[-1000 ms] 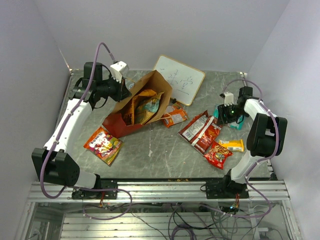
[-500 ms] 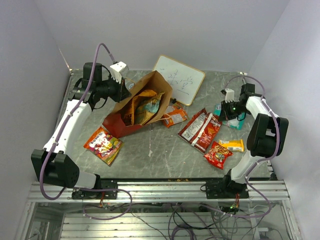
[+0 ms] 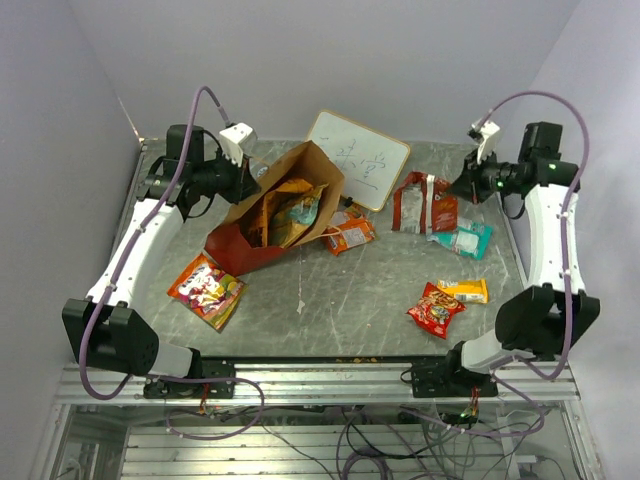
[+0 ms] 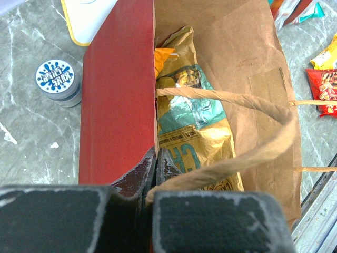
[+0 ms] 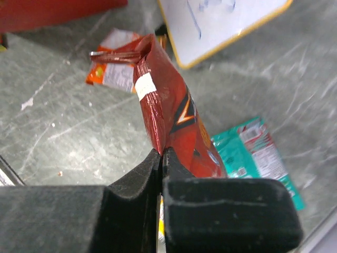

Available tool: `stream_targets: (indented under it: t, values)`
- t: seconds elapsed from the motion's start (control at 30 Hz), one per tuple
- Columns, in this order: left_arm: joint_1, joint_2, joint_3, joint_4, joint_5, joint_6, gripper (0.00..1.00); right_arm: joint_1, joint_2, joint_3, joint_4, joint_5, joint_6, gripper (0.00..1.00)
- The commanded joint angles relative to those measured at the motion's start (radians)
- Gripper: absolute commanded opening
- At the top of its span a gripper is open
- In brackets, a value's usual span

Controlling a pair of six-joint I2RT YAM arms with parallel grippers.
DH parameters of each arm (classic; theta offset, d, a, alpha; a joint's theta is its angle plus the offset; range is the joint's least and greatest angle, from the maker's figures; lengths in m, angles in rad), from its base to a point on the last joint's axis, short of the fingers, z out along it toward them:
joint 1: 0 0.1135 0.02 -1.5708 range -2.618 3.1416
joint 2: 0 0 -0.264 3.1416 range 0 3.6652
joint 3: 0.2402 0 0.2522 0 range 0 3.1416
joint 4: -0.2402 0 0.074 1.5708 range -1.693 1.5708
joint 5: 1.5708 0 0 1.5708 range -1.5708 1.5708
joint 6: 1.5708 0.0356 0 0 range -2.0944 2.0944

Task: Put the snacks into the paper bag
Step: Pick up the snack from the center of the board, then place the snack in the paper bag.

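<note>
Right hand [image 5: 160, 158], clamped on a maroon packet [image 5: 168, 105], holds it above the far right of the table [image 3: 330, 300]. Left hand [image 4: 154, 163] pinches the rim of the paper bag [image 4: 116, 95], far left. Next: carry the packet left into its mouth.

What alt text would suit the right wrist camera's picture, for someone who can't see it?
The right gripper, closed, pinches a red snack packet held above a grey table. Below lie a teal packet, an orange packet and a white board.
</note>
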Motion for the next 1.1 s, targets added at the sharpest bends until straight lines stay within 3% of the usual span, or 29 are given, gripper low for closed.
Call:
stream_targets:
  t: [0.0, 0.23, 0.63, 0.8, 1.07]
  values:
    - [-0.009, -0.022, 0.07, 0.03, 0.01, 0.018, 0.07, -0.002, -0.063, 0.133, -0.042, -0.132, -0.009, 0.0]
    - [-0.012, -0.018, 0.079, 0.023, 0.046, 0.015, 0.07, 0.071, -0.072, 0.324, 0.041, -0.238, 0.108, 0.0]
    - [-0.02, -0.002, 0.048, 0.048, 0.108, -0.041, 0.07, 0.376, -0.018, 0.542, 0.323, -0.146, 0.31, 0.0]
    - [-0.022, 0.002, 0.067, 0.05, 0.134, -0.079, 0.07, 0.494, 0.057, 0.634, 0.324, -0.079, 0.311, 0.0]
    - [-0.022, 0.06, 0.113, 0.018, 0.155, -0.128, 0.07, 0.686, 0.122, 0.636, 0.358, 0.027, 0.27, 0.0]
